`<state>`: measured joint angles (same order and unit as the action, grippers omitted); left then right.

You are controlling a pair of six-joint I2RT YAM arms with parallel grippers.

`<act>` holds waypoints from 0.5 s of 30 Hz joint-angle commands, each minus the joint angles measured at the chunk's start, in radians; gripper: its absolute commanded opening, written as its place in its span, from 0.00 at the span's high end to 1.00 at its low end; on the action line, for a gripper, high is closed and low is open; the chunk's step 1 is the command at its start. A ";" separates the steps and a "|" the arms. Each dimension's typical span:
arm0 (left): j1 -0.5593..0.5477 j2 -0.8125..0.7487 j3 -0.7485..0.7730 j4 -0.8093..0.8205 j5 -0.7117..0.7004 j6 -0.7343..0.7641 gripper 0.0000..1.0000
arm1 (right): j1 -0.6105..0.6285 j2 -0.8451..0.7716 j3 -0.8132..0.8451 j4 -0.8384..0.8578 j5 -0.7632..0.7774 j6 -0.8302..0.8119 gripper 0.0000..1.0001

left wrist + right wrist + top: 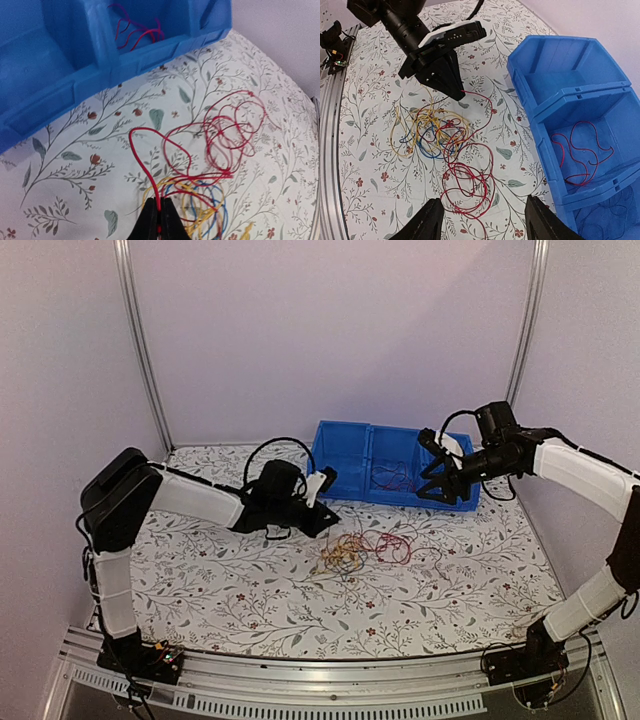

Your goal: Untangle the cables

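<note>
The cables [362,545] lie tangled on the flowered cloth in front of the blue bin. In the right wrist view, yellow and blue loops [427,131] sit beside a bunch of red loops [470,181]. My left gripper [160,212] is shut on one red cable [147,170] that arcs up out of the tangle, its tips just above the cloth. That gripper also shows in the right wrist view [457,90]. My right gripper [440,485] hovers open over the bin's front edge, high above the red loops, with nothing between its fingers [427,222].
The blue bin [345,462] with divided compartments stands at the back of the cloth. One red cable [580,150] lies in its middle compartment, and dark thin wires [615,210] in the one nearest my right gripper. White walls close in the back and sides.
</note>
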<state>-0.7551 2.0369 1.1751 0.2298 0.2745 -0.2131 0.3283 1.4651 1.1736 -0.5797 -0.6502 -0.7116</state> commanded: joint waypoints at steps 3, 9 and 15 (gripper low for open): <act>-0.130 -0.211 -0.076 0.282 -0.023 0.116 1.00 | 0.025 0.089 0.132 -0.034 -0.092 0.043 0.38; -0.209 -0.273 -0.100 0.312 -0.032 0.120 1.00 | 0.101 0.150 0.190 -0.073 -0.121 0.051 0.33; -0.240 -0.285 -0.116 0.333 -0.028 0.126 1.00 | 0.162 0.187 0.199 -0.100 -0.134 0.033 0.33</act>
<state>-0.9836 1.7729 1.0763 0.5274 0.2535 -0.1043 0.4606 1.6226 1.3361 -0.6315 -0.7380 -0.6701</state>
